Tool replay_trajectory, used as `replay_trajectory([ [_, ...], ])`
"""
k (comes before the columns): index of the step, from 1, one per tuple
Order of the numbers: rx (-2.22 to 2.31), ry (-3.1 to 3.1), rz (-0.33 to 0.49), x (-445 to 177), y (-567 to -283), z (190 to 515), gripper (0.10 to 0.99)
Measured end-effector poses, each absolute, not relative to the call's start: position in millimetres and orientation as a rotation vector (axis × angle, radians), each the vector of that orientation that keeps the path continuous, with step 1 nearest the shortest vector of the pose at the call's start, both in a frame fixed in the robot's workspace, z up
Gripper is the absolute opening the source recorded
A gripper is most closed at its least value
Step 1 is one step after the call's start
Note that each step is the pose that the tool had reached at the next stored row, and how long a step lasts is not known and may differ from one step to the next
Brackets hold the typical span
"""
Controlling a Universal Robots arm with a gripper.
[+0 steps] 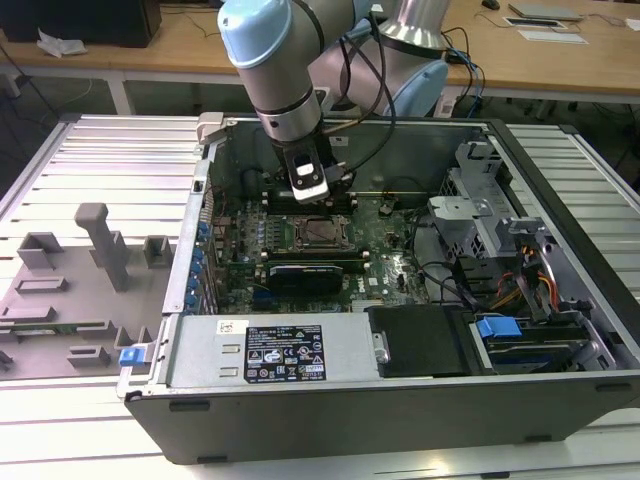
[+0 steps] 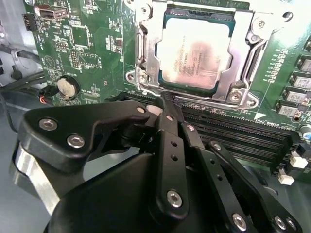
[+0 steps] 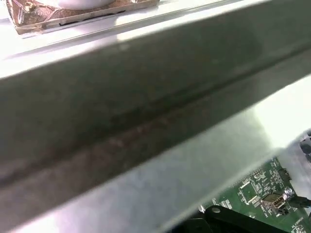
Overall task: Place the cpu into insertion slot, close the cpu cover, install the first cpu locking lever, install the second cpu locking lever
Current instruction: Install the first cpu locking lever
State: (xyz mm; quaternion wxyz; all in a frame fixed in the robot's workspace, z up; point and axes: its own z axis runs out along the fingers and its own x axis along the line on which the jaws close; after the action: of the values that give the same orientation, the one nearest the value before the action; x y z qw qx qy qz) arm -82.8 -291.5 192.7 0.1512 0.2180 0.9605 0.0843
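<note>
Black gripper (image 2: 163,104), fingers pinched together on nothing, sits just beside the edge of the cover (image 2: 146,58). That cover lies flat around the cpu (image 2: 194,51), on the green board (image 2: 92,48) inside the case (image 1: 400,420).

The arm (image 1: 272,70) bends over from the back of the exterior view, its pale blue joint uppermost and its grey wrist pointing steeply down. The gripper (image 1: 311,196) hangs at its end. In the second wrist view its black fingers (image 2: 167,145) lie pressed together, the tips meeting.
</note>
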Motion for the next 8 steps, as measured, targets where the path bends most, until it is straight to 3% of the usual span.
replay_trajectory([
  [8,0.627,2.758,0.244,-79.7,-293.6,192.9,0.106],
])
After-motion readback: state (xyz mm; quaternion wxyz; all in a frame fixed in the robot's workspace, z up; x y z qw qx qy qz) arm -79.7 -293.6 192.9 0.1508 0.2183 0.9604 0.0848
